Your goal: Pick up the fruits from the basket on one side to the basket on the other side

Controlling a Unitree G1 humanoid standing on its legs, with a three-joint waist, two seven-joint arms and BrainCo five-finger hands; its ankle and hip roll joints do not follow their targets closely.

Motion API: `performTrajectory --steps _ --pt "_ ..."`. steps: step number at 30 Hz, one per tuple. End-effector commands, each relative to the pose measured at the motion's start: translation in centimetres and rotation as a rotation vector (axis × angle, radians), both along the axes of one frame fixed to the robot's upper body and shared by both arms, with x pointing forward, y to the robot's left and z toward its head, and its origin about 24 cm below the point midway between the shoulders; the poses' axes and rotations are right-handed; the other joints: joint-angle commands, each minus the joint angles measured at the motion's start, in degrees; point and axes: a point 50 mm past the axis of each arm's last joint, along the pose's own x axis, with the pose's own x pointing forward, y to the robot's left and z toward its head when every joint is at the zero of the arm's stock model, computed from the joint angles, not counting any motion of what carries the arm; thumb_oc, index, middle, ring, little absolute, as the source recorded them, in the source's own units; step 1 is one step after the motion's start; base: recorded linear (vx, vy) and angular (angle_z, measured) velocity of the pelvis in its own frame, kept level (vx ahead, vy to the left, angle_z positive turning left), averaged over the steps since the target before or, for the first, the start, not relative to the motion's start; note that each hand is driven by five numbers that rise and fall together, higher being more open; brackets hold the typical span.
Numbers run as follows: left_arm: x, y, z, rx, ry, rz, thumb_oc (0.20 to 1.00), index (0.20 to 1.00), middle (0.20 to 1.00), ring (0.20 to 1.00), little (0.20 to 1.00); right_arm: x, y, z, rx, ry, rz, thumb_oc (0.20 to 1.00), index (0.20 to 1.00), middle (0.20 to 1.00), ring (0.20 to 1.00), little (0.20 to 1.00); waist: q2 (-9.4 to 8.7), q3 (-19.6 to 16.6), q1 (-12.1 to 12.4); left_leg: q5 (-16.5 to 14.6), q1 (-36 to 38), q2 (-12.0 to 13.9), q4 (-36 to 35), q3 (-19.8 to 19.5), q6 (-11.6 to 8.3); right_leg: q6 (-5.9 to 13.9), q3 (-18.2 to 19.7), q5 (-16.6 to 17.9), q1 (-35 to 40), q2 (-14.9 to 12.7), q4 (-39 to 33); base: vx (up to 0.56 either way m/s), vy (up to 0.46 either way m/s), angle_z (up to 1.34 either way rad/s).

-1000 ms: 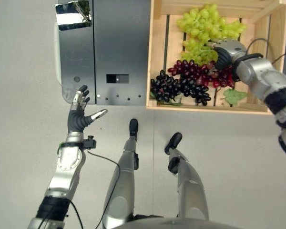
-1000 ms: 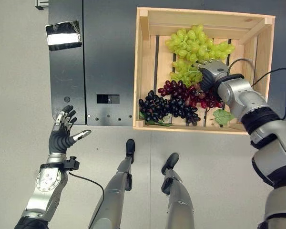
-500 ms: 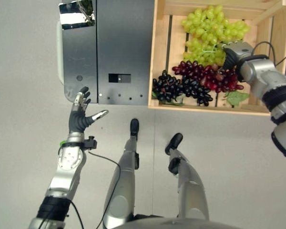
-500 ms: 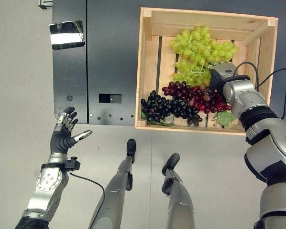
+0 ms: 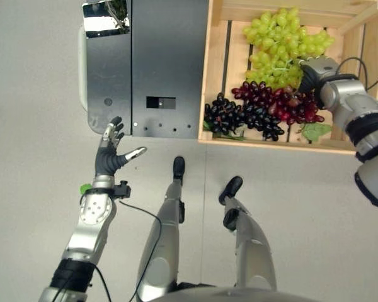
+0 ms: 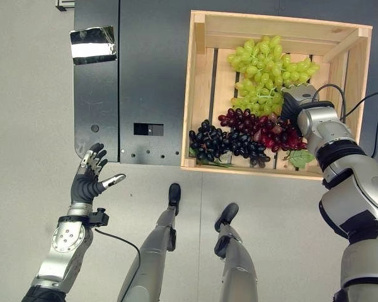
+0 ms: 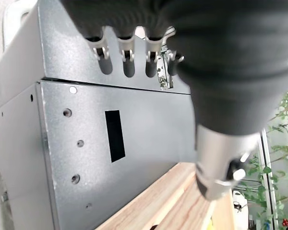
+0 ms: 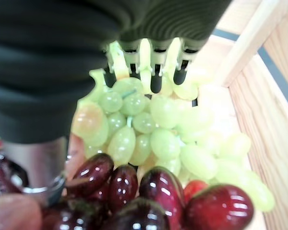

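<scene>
Grapes filled the wooden crate [image 6: 196, 88]: green [image 6: 264, 66] far, red [image 6: 264, 129] and black [image 6: 217, 143] near. The right hand [image 6: 297, 100] had slid right along the green-red seam, fingers [image 8: 153, 67] straight, apparently gripping nothing yet, so no bunch was lifted. The left hand [image 5: 110, 157] hung open beside the grey metal cabinet [image 5: 157, 56], clear of the crate.

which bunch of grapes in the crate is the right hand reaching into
The green grapes at the crate's far end: the right hand has its fingers among them. The red bunch lies just beside it; the black bunch farthest away.
</scene>
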Motion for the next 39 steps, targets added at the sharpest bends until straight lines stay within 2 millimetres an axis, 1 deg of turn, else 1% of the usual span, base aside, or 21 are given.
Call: performTrajectory --steps 1,2,8,19,21,22,23,24,25,26,27,28,29,30,31,32,33,34,35,36,39 --pt "-0.6 -0.3 1.9 0.019 -0.098 -0.019 1.000 1.000 1.000 1.000 1.000 -0.8 -3.4 0.3 -0.101 0.034 -0.182 0.501 0.501 0.501 0.501 0.501 -0.44 0.97 -0.96 -2.33 2.69 -0.06 -0.88 1.86 -2.62 3.23 1.66 9.44 4.34 0.99 -12.67 0.00 0.000 0.00" --pt "-0.6 -0.3 1.9 0.019 -0.099 -0.022 1.000 1.000 1.000 1.000 1.000 -0.7 -3.0 0.2 -0.097 0.034 -0.172 0.200 0.200 0.200 0.200 0.200 -0.46 0.97 -1.01 -2.39 2.77 -0.08 -0.76 1.91 -2.59 3.21 1.76 9.43 4.38 1.00 -12.64 0.00 0.000 0.00" --pt "-0.5 -0.4 2.1 0.019 -0.107 -0.027 1.000 1.000 1.000 1.000 1.000 -0.4 -2.3 -0.4 -0.088 0.048 -0.153 0.200 0.200 0.200 0.200 0.200 -0.84 0.97 -0.97 -2.42 2.80 -0.02 -0.77 1.80 -2.60 3.21 1.91 9.55 4.53 0.97 -12.85 0.00 0.000 0.00" --pt "-0.5 -0.4 2.1 0.018 -0.110 -0.025 1.000 1.000 1.000 1.000 1.000 -0.3 -2.1 -1.1 -0.069 0.054 -0.142 0.200 0.200 0.200 0.200 0.200 -0.76 0.97 -0.57 -1.82 3.07 0.03 -1.55 1.43 -2.67 3.27 1.44 9.54 4.80 0.96 -12.87 0.00 0.000 0.00" --pt "-0.4 -0.4 2.3 0.019 -0.115 -0.026 1.000 1.000 1.000 1.000 1.000 -0.1 -1.6 -1.2 -0.054 0.055 -0.119 0.200 0.200 0.200 0.200 0.200 -0.85 0.97 -0.55 -1.90 3.23 0.06 -1.47 1.36 -2.61 3.37 1.53 9.69 5.03 0.89 -12.91 -0.04 0.005 0.00" --pt "-0.3 -0.4 2.5 0.020 -0.123 -0.028 1.000 1.000 1.000 1.000 1.000 0.0 -1.1 -0.9 -0.022 0.040 -0.094 0.200 0.200 0.200 0.200 0.200 -1.05 0.97 -0.77 -0.60 2.05 -0.15 -1.30 2.04 -2.12 2.79 0.73 10.93 4.02 0.55 -13.02 0.00 0.000 0.00" --pt "-0.4 -0.4 2.4 0.020 -0.119 -0.027 1.000 1.000 1.000 1.000 1.000 0.0 -1.0 -1.0 -0.022 0.044 -0.093 0.200 0.200 0.200 0.200 0.200 -0.97 0.97 -0.68 -1.78 3.13 -0.02 -1.41 1.35 -2.54 3.34 1.58 9.87 4.96 0.81 -12.99 0.00 0.000 0.00" --pt "-0.3 -0.4 2.4 0.020 -0.120 -0.025 1.000 1.000 1.000 1.000 1.000 0.2 -0.4 -0.8 0.003 0.033 -0.063 0.200 0.200 0.200 0.200 0.200 -1.02 0.97 -0.73 -1.81 3.29 -0.03 -1.39 1.40 -2.53 3.34 1.57 9.88 5.06 0.80 -12.95 0.00 0.000 0.00" --pt "-0.3 -0.3 2.4 0.019 -0.121 -0.021 1.000 1.000 1.000 1.000 1.000 0.4 0.7 -0.5 0.049 0.019 -0.010 0.200 0.200 0.200 0.200 0.200 -1.25 0.97 -0.84 -0.70 2.59 -0.13 -1.26 2.20 -2.09 2.79 0.85 10.97 4.44 0.49 -13.03 0.00 0.000 0.00" --pt "-0.4 -0.3 2.3 0.019 -0.118 -0.020 1.000 1.000 1.000 1.000 1.000 0.4 0.7 -0.6 0.049 0.023 -0.009 0.200 0.200 0.200 0.200 0.200 -1.17 0.97 -0.73 -1.89 3.70 0.02 -1.39 1.52 -2.52 3.34 1.70 9.90 5.41 0.77 -13.00 -0.08 0.016 0.02" --pt "-0.3 -0.3 2.3 0.017 -0.120 -0.018 1.000 1.000 1.000 1.000 1.000 0.4 1.1 -0.4 0.068 0.014 0.013 0.200 0.200 0.200 0.200 0.200 -1.46 0.97 -0.81 -0.65 2.68 -0.15 -1.23 2.27 -2.05 2.76 0.86 11.06 4.52 0.45 -13.03 0.00 0.000 0.00" --pt "-0.4 -0.1 2.4 0.018 -0.120 -0.016 1.000 1.000 1.000 1.000 1.000 0.5 2.5 -0.2 0.071 0.014 0.083 0.200 0.200 0.200 0.200 0.200 -1.84 0.97 -0.88 -0.71 2.98 -0.11 -1.15 2.36 -2.06 2.71 0.93 10.99 4.85 0.51 -13.01 -0.08 0.004 -0.02" --pt "-0.4 -0.1 2.4 0.018 -0.120 -0.017 1.000 1.000 1.000 1.000 1.000 0.5 2.5 -0.2 0.071 0.015 0.082 0.200 0.200 0.200 0.200 0.200 -1.84 0.97 -0.87 -0.71 3.00 -0.11 -1.16 2.36 -2.06 2.71 0.93 10.98 4.87 0.51 -13.02 0.00 0.000 0.00" --pt "-0.4 0.0 2.5 0.021 -0.128 -0.010 1.000 1.000 1.000 1.000 1.000 0.4 4.8 0.7 0.096 -0.012 0.206 0.200 0.200 0.200 0.200 0.200 -2.24 0.97 -1.02 -0.72 3.42 0.01 -1.05 2.46 -2.12 2.76 0.97 11.03 5.30 0.52 -13.00 0.00 0.000 0.00" --pt "-0.4 0.0 2.6 0.023 -0.131 -0.009 1.000 1.000 1.000 1.000 1.000 0.1 5.5 0.9 0.112 -0.024 0.256 0.200 0.200 0.200 0.200 0.200 -2.43 0.97 -1.10 -0.74 3.60 0.00 -1.02 2.43 -2.11 2.79 0.97 11.06 5.54 0.57 -13.04 0.00 0.000 0.00" --pt "-0.4 0.0 2.6 0.024 -0.130 -0.011 1.000 1.000 1.000 1.000 1.000 0.1 5.4 0.9 0.113 -0.023 0.254 0.200 0.200 0.200 0.200 0.200 -2.42 0.97 -1.05 -0.74 3.63 0.00 -1.03 2.42 -2.11 2.80 0.96 11.06 5.58 0.57 -13.07 0.00 -0.019 -0.05" --pt "-0.5 0.2 2.7 0.019 -0.141 -0.002 1.000 1.000 1.000 1.000 1.000 -0.7 6.9 1.6 0.208 -0.051 0.377 0.200 0.200 0.200 0.200 0.200 -2.91 0.97 -1.32 -0.74 4.31 0.03 -1.08 2.44 -2.12 2.85 0.90 11.13 6.15 0.61 -13.14 0.00 -0.013 -0.04" --pt "-0.5 0.2 2.7 0.021 -0.139 -0.005 1.000 1.000 1.000 1.000 1.000 -0.8 6.8 1.5 0.211 -0.050 0.374 0.200 0.200 0.200 0.200 0.200 -2.93 0.97 -1.14 -0.73 4.41 0.02 -1.13 2.44 -2.12 2.86 0.88 11.13 6.24 0.62 -13.18 0.00 0.000 0.00" --pt "-0.5 0.3 2.7 0.022 -0.139 -0.003 1.000 1.000 1.000 1.000 1.000 -1.2 7.4 1.7 0.227 -0.048 0.421 0.200 0.200 0.200 0.200 0.200 -3.21 0.97 -1.25 -0.76 4.76 0.08 -1.11 2.40 -2.11 2.87 0.84 11.13 6.62 0.60 -13.17 0.00 0.000 0.00" --pt "-0.5 0.4 2.7 0.027 -0.136 -0.005 1.000 1.000 1.000 1.000 1.000 -1.9 8.2 2.0 0.260 -0.051 0.492 0.200 0.200 0.200 0.200 0.200 -3.53 0.97 -1.28 -0.78 5.29 0.15 -1.20 2.42 -2.11 2.93 0.77 11.15 7.12 0.58 -13.21 0.00 0.000 0.00" --pt "-0.9 0.8 2.7 0.050 -0.130 -0.015 1.000 1.000 1.000 1.000 1.000 -4.0 8.8 2.8 0.371 -0.057 0.636 0.200 0.200 0.200 0.200 0.200 -4.18 0.97 -1.18 -0.98 7.68 0.18 -1.37 2.57 -2.13 3.01 0.57 11.06 9.45 0.53 -13.39 0.00 0.000 0.00"
